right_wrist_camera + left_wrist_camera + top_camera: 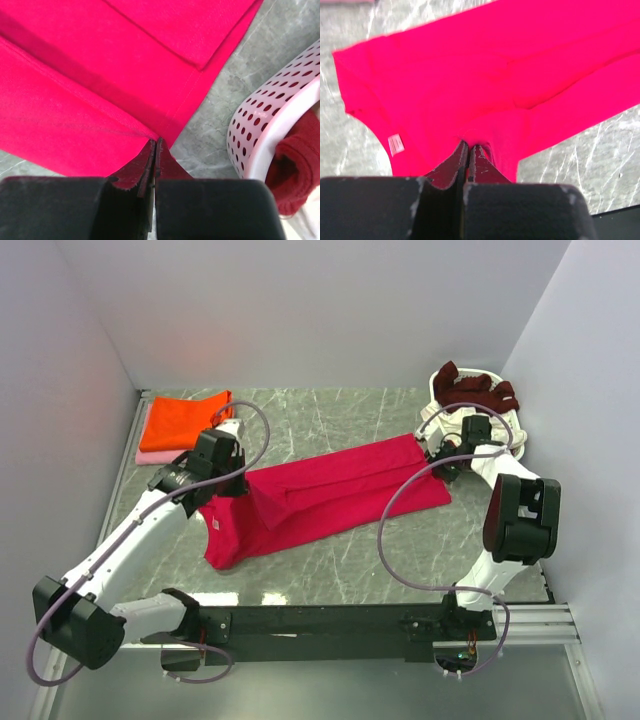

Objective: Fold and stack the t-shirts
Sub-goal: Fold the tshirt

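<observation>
A crimson-pink t-shirt lies stretched across the table, its long sides folded inward. My left gripper is shut on the shirt's collar end, where the cloth puckers at the closed fingertips beside a white label. My right gripper is shut on the hem end. There the cloth is drawn to a point at the closed tips. A folded orange t-shirt rests on a pale pink one at the back left. A dark maroon t-shirt sits in the basket.
The white perforated laundry basket stands at the back right, close to my right gripper; its wall and the maroon cloth show in the right wrist view. White walls enclose the marbled table on three sides.
</observation>
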Available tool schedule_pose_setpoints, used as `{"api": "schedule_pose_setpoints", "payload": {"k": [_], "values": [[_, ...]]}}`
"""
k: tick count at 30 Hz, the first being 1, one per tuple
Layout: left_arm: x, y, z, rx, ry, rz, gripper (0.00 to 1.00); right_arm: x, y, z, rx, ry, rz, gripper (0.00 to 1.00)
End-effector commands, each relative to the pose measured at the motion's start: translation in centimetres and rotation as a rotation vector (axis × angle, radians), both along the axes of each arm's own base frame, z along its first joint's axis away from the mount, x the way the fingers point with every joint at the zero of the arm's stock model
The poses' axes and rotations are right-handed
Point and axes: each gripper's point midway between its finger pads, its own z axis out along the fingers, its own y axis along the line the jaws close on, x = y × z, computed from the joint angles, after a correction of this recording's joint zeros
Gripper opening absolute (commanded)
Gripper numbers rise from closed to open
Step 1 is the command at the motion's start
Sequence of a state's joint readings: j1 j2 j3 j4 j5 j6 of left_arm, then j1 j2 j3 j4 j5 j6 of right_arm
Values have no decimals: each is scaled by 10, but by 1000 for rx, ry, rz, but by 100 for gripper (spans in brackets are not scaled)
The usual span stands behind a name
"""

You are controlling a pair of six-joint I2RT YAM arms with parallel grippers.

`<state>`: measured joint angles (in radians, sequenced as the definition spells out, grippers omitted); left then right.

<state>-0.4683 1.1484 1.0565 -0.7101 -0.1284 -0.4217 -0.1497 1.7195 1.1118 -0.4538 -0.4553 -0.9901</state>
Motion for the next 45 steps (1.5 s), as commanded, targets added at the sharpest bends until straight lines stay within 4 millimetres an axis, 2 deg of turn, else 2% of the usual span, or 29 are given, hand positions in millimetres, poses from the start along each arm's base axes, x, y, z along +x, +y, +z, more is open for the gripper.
{"api": "schedule_pose_setpoints", "payload": {"k": [1, 8, 15, 19, 29, 35, 39, 40, 41, 42, 44, 45], "values": [[21, -8, 25, -26, -81, -47, 0, 23, -7, 9, -25, -51, -46, 0], [34, -10, 20, -16, -66, -63, 0, 23, -13, -2, -51, -30, -83, 0], [47, -12, 17, -14, -60, -63, 0, 25, -13, -5, -54, -22, -101, 0], [55, -11, 9, 1, -44, -54, 0, 25, -14, -7, -57, -15, -112, 0], [77, -10, 10, -8, -50, -38, 0, 24, -13, -10, -56, -7, -116, 0], [89, -8, 0, 1, -31, -24, 0, 26, -10, -11, -57, -8, -124, 0], [100, -3, -13, 13, -7, -2, 0, 31, -9, -5, -46, -36, -145, 15], [103, -3, -14, 14, -9, 2, 0, 34, -7, 0, -42, -58, -148, 24], [108, -2, -12, 9, -18, 9, 0, 34, -6, 2, -31, -61, -160, 29], [112, -2, -19, 12, 0, 6, 0, 34, -5, 7, -26, -74, -164, 34], [121, -5, -21, 9, 5, -1, 0, 34, -1, 12, -6, -90, -169, 36], [125, -7, -33, 12, 36, -11, 0, 34, 0, 19, 0, -106, -168, 39]]}}
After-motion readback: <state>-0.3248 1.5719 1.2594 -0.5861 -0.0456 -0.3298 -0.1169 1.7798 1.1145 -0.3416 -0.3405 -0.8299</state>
